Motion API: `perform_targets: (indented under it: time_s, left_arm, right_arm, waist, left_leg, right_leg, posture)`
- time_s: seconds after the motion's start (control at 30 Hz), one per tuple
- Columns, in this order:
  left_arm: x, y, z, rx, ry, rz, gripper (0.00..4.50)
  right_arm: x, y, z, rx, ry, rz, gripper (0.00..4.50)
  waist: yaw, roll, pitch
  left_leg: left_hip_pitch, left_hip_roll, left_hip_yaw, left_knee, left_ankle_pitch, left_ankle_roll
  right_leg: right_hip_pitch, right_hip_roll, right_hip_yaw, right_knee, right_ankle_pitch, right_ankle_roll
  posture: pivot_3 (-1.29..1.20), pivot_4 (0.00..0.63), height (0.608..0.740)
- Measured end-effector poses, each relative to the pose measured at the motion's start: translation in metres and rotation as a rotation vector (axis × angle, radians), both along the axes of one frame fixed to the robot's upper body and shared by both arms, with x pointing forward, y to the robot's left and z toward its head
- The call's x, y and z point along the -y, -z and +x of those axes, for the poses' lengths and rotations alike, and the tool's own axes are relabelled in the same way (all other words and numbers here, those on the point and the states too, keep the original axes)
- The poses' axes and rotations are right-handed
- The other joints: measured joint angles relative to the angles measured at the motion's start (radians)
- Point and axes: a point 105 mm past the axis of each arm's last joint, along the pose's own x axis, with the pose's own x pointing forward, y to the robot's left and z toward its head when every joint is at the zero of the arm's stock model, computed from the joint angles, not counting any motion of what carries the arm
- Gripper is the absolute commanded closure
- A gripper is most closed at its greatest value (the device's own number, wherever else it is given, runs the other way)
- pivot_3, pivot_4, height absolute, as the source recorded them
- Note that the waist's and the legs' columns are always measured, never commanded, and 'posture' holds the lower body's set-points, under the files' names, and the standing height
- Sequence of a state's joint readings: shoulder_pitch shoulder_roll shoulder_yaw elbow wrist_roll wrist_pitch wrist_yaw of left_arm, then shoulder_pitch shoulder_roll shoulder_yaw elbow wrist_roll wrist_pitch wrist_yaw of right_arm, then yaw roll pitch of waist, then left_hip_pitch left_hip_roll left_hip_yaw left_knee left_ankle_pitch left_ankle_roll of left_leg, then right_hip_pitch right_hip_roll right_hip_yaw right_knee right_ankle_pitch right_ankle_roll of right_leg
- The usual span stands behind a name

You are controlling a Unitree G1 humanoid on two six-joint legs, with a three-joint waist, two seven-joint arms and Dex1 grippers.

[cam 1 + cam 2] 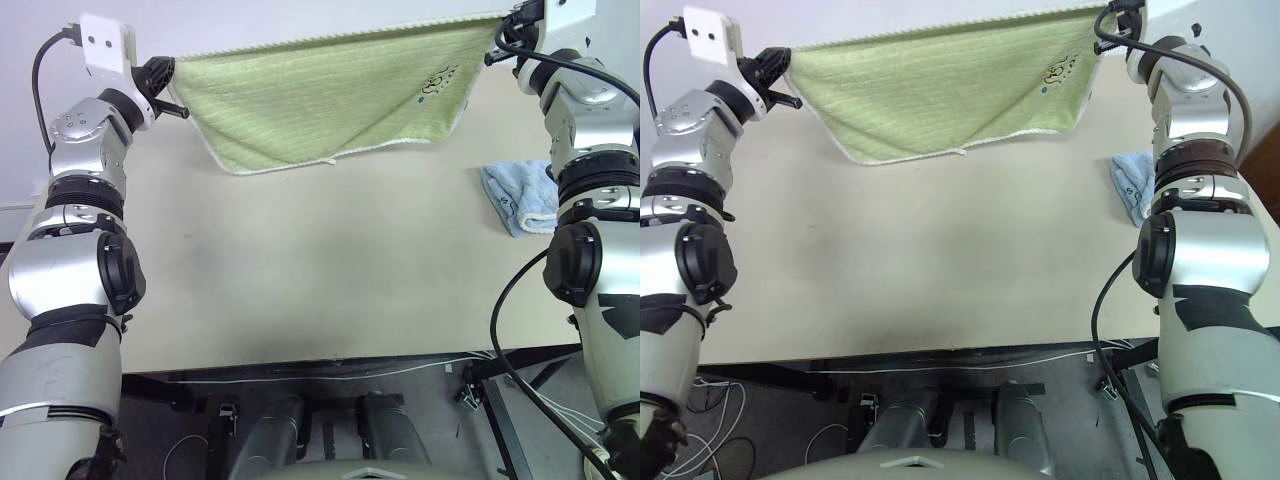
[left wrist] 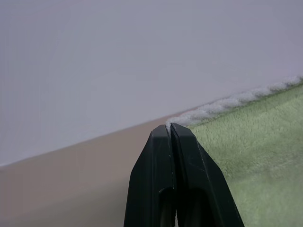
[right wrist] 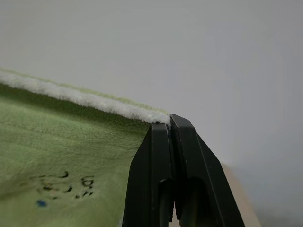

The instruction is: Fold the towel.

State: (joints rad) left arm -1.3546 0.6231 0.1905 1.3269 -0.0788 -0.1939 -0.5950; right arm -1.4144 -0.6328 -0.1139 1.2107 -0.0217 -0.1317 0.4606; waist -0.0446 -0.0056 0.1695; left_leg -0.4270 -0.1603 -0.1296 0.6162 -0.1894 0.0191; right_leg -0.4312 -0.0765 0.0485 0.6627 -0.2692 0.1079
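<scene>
Towel [image 1: 330,95] held up off the tabletop [image 1: 330,270], stretched between the two raised arms across the far side of the scene, from about 10 o'clock to about 2 o'clock in the head views. Left gripper [image 1: 172,88] with jaws clenched on the towel's upper left corner; in the left wrist view, black fingers [image 2: 163,184] pressed flat together with the white scalloped edging [image 2: 227,103] pinched at their tips. Right gripper [image 1: 1110,18] with jaws likewise clenched on the upper right corner; in the right wrist view, fingers [image 3: 187,179] shut on the white edge, green terry cloth spreading away beside them. Top edge sagging slightly between the two grips. Lower part hanging in a shallow, uneven curve, deepest toward the left, bottom hem close above the tabletop; contact with the surface not clear. Small dark mark [image 1: 438,80] near the towel's right end, just beneath the right grip. Light blue cloth [image 1: 522,195] crumpled on the tabletop at about 3 o'clock, well apart from the towel, beside the right arm.
</scene>
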Motion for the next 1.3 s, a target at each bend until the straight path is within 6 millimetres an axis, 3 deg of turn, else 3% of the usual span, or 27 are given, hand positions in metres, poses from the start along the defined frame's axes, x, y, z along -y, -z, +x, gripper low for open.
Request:
perform_targets:
  time_s: [0.1, 0.2, 0.3, 0.37, 0.53, 0.77, 0.83, 1.0, 1.2, 1.3]
  left_arm:
    - [0.005, 0.006, -0.004, -0.012, 0.084, 0.038, 4.46]
    - [-0.001, 0.037, -0.015, -0.089, 0.194, 0.068, 4.46]
    - [-0.002, 0.058, -0.023, -0.143, 0.276, 0.074, 4.46]
    - [0.002, 0.061, -0.030, -0.142, 0.352, 0.085, 4.46]
    - [-0.014, 0.074, -0.055, -0.190, 0.473, 0.129, 4.46]
    - [-0.024, 0.088, -0.072, -0.261, 0.527, 0.180, 4.46]
    - [-0.033, 0.098, -0.082, -0.315, 0.542, 0.191, 4.46]
    - [-0.031, 0.116, -0.093, -0.382, 0.599, 0.218, 4.46]
    - [-0.030, 0.150, -0.129, -0.517, 0.736, 0.292, 4.46]
    - [-0.035, 0.155, -0.140, -0.564, 0.746, 0.281, 4.46]
  right_arm:
    - [0.008, 0.011, -0.010, -0.035, -0.086, -0.076, 4.50]
    - [0.025, 0.050, -0.026, -0.169, -0.151, -0.162, 4.50]
    - [0.027, 0.079, -0.041, -0.281, -0.221, -0.183, 4.50]
    - [0.026, 0.089, -0.060, -0.347, -0.284, -0.215, 4.50]
    - [0.027, 0.115, -0.109, -0.555, -0.393, -0.268, 4.50]
    - [0.022, 0.130, -0.152, -0.731, -0.480, -0.369, 4.50]
    - [0.018, 0.126, -0.165, -0.766, -0.512, -0.414, 4.50]
    - [0.019, 0.113, -0.175, -0.767, -0.515, -0.460, 4.50]
    - [0.033, 0.138, -0.194, -0.917, -0.536, -0.478, 4.50]
    - [0.043, 0.153, -0.204, -1.003, -0.520, -0.542, 4.50]
  waist:
    - [0.000, 0.000, 0.000]
    - [0.000, 0.000, 0.000]
    - [-0.002, 0.000, 0.000]
    - [0.000, 0.000, 0.000]
    - [-0.001, 0.000, 0.000]
    - [0.005, 0.001, 0.000]
    - [0.002, 0.001, -0.001]
    - [0.007, 0.000, 0.000]
    - [0.009, 0.001, 0.000]
    - [0.011, 0.001, 0.000]
  left_leg:
    - [0.000, 0.000, 0.000, 0.000, -0.002, 0.003]
    - [0.000, 0.000, 0.000, 0.001, -0.002, 0.003]
    - [-0.001, 0.000, 0.001, 0.003, -0.002, 0.004]
    - [-0.001, 0.000, 0.000, 0.004, -0.002, 0.004]
    - [0.000, 0.000, 0.000, 0.007, -0.003, 0.005]
    - [0.000, 0.001, -0.001, 0.013, -0.004, 0.005]
    - [0.000, 0.001, -0.001, 0.012, -0.004, 0.006]
    - [0.000, 0.001, -0.001, 0.013, -0.006, 0.004]
    - [0.000, 0.001, -0.001, 0.011, -0.006, 0.005]
    - [0.000, 0.001, -0.001, 0.012, -0.006, 0.005]
  right_leg:
    - [0.000, 0.000, 0.000, 0.000, 0.000, 0.000]
    - [0.000, 0.000, -0.001, 0.001, 0.000, 0.000]
    - [-0.001, 0.000, -0.001, 0.003, 0.000, 0.000]
    - [-0.002, 0.000, -0.001, 0.004, 0.000, 0.000]
    - [0.001, 0.000, -0.001, 0.004, 0.000, 0.000]
    - [0.005, -0.001, -0.003, 0.004, 0.001, 0.001]
    - [0.004, -0.001, -0.002, 0.003, 0.001, 0.001]
    - [0.005, -0.001, -0.003, 0.003, 0.001, 0.001]
    - [0.004, -0.002, -0.002, 0.001, 0.001, 0.001]
    - [0.005, -0.002, -0.002, 0.001, 0.001, 0.001]
  posture:
    - [0.00, 0.150, 0.740]
    - [0.00, 0.150, 0.740]
    - [0.00, 0.150, 0.740]
    - [0.00, 0.150, 0.740]
    - [0.00, 0.150, 0.740]
    - [0.00, 0.150, 0.740]
    - [0.00, 0.150, 0.740]
    - [0.00, 0.150, 0.740]
    - [0.00, 0.150, 0.740]
    - [0.00, 0.150, 0.740]
